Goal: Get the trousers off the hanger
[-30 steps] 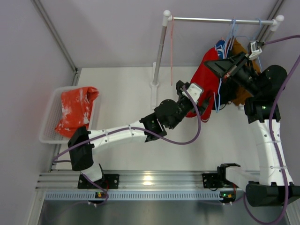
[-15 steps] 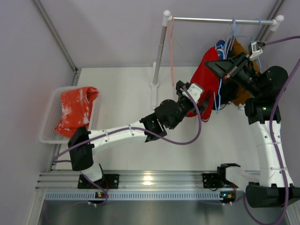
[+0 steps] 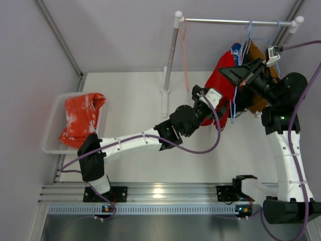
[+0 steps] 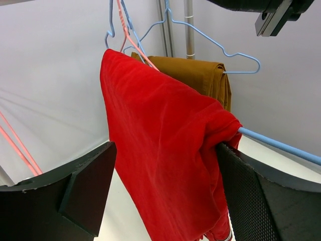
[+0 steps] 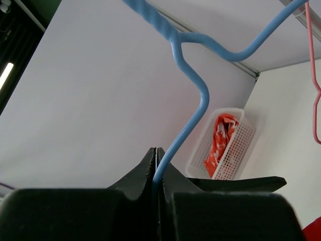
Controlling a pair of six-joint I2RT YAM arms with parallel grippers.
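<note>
L arm (image 3: pixel 135 143) edged fwd, jaws astride soft red trousers (image 4: pixel 165 150), wire hanger (image 4: pixel 281 145)

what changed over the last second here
The left arm stretched further right and away from its base, bringing the open left end effector closer around the red trousers, which hang between its fingers, unclamped. Nothing was taken or let go. The right end effector stayed shut on the blue hanger; the speckled trousers stayed in the basket.
</note>
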